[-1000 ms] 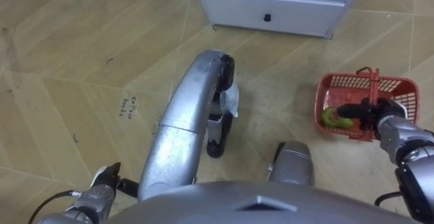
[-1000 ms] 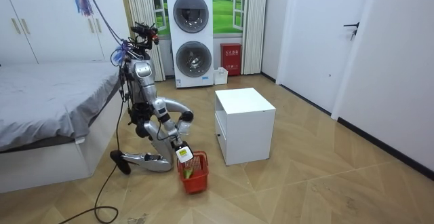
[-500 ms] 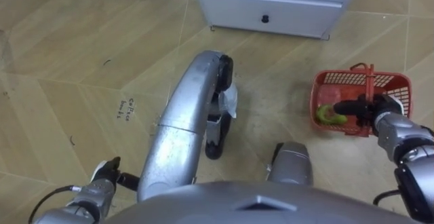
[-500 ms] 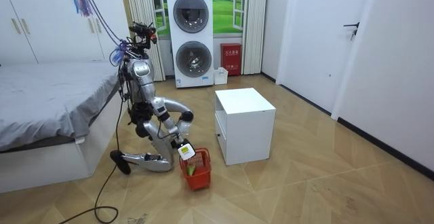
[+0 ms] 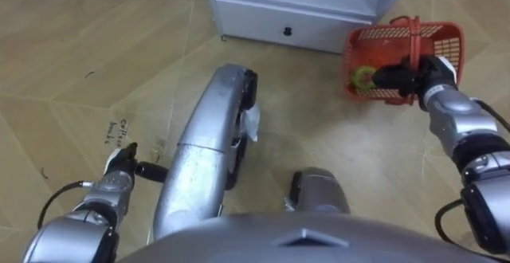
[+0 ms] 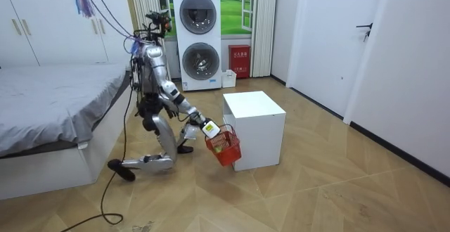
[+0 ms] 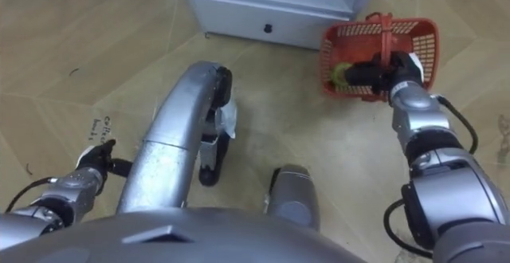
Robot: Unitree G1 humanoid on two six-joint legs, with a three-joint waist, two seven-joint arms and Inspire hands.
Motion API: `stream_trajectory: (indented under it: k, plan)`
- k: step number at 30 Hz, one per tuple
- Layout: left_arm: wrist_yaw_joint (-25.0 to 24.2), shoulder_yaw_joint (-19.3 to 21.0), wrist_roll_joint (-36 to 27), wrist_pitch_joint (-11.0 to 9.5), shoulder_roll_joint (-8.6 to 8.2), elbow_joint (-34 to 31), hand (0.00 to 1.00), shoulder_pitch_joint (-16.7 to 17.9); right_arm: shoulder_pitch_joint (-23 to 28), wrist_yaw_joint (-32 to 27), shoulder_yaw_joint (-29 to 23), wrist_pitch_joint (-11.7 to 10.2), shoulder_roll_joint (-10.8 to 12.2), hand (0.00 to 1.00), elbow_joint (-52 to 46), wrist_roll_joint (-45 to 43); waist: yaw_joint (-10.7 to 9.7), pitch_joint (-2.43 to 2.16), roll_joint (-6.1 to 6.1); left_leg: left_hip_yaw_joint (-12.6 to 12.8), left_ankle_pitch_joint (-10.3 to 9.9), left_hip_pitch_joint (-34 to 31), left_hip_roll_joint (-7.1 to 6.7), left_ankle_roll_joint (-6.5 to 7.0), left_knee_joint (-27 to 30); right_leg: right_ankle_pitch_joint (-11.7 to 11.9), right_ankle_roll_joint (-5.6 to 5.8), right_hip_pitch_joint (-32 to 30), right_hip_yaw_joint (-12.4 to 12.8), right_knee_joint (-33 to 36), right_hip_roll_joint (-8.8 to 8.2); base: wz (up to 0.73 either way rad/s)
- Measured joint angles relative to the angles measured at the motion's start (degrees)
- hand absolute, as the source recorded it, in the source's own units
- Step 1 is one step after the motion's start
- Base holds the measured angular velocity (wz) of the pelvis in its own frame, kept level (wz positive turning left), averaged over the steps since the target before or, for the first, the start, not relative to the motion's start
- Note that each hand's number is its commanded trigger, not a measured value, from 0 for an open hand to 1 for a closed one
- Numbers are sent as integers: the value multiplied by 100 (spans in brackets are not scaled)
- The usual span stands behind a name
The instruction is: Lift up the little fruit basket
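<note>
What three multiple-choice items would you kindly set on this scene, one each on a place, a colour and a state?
1. Where is the fruit basket?
A. On the floor by the bed.
B. Held off the floor beside the white cabinet.
C. On top of the washing machine.
2. What colour is the basket?
A. Red.
B. Blue.
C. White.
3. What is the right hand doing?
A. Lying flat on the floor.
B. Curled on nothing.
C. Shut on the basket's handle.
Answers: B, the room view shows it hanging at the arm's end before the cabinet; A, its mesh walls are red; C, the fingers wrap the handle.
</note>
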Motion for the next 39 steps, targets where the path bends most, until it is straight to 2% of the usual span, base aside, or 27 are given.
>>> stream_trajectory:
  k: [1,2,3,4,5,6,8,9,10,11,12,13,14,15,16,17,18,19,20,21,22,24,26,31,32,35,39]
  plan:
    - [29,91,-9,12,-3,-9,0,87,32,2,0,37,42,100,-112,-6,-1,-26,10,14,8,193,25,17,-238,123,6,73,-45,-341,-5,-71]
    - [134,209,0,45,-14,-20,0,231,136,2,0,127,95,100,-340,-71,1,-70,62,48,61,625,101,86,-773,587,3,196,-132,-977,-42,-45]
    - [169,239,0,57,-19,-16,0,282,214,-3,0,152,104,100,-426,-105,5,-97,100,37,109,833,104,97,-1055,886,16,258,-156,-1284,-42,-49]
    - [245,312,4,86,-15,-12,0,325,395,-47,-6,202,127,100,-570,-191,38,-132,155,21,241,1267,141,130,-1674,1537,25,349,-214,-1857,-24,-51]
    - [346,335,20,73,24,-21,0,390,522,-81,-11,252,165,100,-697,-303,91,-157,206,1,420,1678,224,121,-2306,1676,42,316,-263,-2319,-22,-62]
    - [394,348,52,72,45,-21,0,405,522,-83,-11,283,183,100,-754,-402,118,-156,231,0,516,1874,282,105,-2623,1575,52,215,-269,-2506,-14,-80]
    - [627,390,177,40,62,-15,0,449,569,-163,-8,340,192,100,-1053,-761,141,-172,364,-135,994,2687,338,16,-3879,1242,111,-92,-586,-3494,-37,-80]
    - [677,391,176,15,66,-17,0,468,619,-198,-7,339,193,100,-1168,-825,140,-178,387,-168,1095,2903,369,-21,-4174,1220,124,-115,-705,-3867,-37,-72]
    - [777,393,186,-26,80,-67,0,516,754,-232,-5,335,193,100,-1498,-925,138,-188,402,-333,1305,3277,377,-107,-4658,1218,124,-99,-919,-4648,-40,-62]
    - [860,416,185,-26,86,-168,0,585,875,-248,-5,315,188,100,-1849,-938,106,-179,420,-542,1437,3642,371,-212,-5080,1264,79,19,-1071,-5576,12,-51]
    - [884,426,184,-32,80,-203,0,601,943,-269,-8,312,181,100,-2033,-939,83,-179,419,-603,1493,3794,368,-253,-5242,1324,59,103,-1107,-6081,56,-13]
    - [909,449,184,-47,59,-231,0,603,1071,-298,-63,311,180,100,-2340,-930,-25,-179,420,-735,1558,4037,350,-329,-5436,1717,81,311,-1205,-6641,154,30]
    - [937,478,200,-51,14,-290,0,614,1239,-343,-152,312,182,100,-2613,-900,-80,-182,420,-778,1629,4282,372,-443,-5647,1774,44,609,-1364,-6850,197,37]
    - [942,501,213,-51,2,-341,0,663,1267,-343,-155,313,184,100,-2704,-895,-71,-179,396,-737,1671,4411,368,-496,-5765,1811,-7,744,-1387,-6989,251,26]
    - [964,558,282,-49,-25,-463,0,833,1276,-349,-162,312,199,100,-2893,-883,-88,-177,379,-711,1777,4539,442,-562,-5835,1902,-96,1016,-1376,-7313,351,10]
    - [986,618,378,-32,-34,-553,0,1016,1278,-375,-169,297,235,100,-3066,-837,-124,-129,326,-658,1883,4395,483,-572,-5614,2018,-172,1317,-1262,-7673,420,16]
    - [1003,644,452,-15,-37,-576,0,1125,1284,-390,-169,284,255,100,-3126,-776,-152,-154,273,-639,1887,4370,426,-574,-5840,2052,-180,1448,-1154,-7817,442,50]
    - [1010,642,531,61,-75,-652,0,1271,1288,-386,-222,196,237,100,-3212,-690,-263,-175,266,-542,2158,4248,316,-485,-6509,2081,-183,1669,-1014,-8034,473,46]
    - [1007,665,601,164,-121,-659,0,1364,1327,-370,-375,173,279,100,-3295,-657,-207,-214,230,-398,2818,4189,352,-309,-6745,2063,-163,1778,-1076,-8132,498,30]
    - [1008,715,662,208,-138,-654,0,1442,1366,-375,-382,171,317,100,-3361,-686,-125,-261,164,-291,2847,4279,350,-301,-6827,2084,-142,1810,-1114,-8208,461,4]
    - [996,762,788,299,-195,-649,0,1535,1448,-309,-411,163,311,100,-3623,-744,-76,-262,157,-279,2874,4398,348,-278,-6922,2188,-52,1953,-1329,-8443,458,-5]
    - [963,848,847,410,-275,-655,0,1647,1484,-181,-423,120,316,100,-3941,-809,-13,-267,164,-442,2875,4529,349,-279,-6976,2258,-13,2050,-1532,-8718,494,-6]
    - [901,983,957,517,-286,-658,0,1707,1488,-147,-427,109,307,100,-4404,-962,-57,-270,188,-730,2935,4616,344,-381,-7004,2442,-205,2201,-1694,-8999,578,-7]
    - [828,1071,1075,617,-276,-677,0,1684,1481,-50,-578,113,220,100,-4806,-1024,-120,-258,233,-501,3033,5101,430,-535,-7379,2483,-262,2562,-1799,-9018,694,8]
    - [801,1069,1073,625,-291,-739,0,1674,1481,11,-672,125,210,100,-4867,-976,-110,-259,233,-474,3054,5119,470,-568,-7421,2475,-311,2556,-1802,-9007,722,7]
    - [697,1062,1066,718,-296,-764,0,1688,1479,162,-698,210,166,100,-5172,-926,-100,-255,222,-482,3100,5129,500,-609,-7466,2446,-393,2532,-1823,-8901,760,-1]
    - [574,1070,1067,792,-287,-765,0,1684,1346,412,-719,253,162,100,-5415,-878,-32,-277,176,-538,3125,5172,502,-620,-7450,2430,-419,2541,-1823,-8879,783,4]
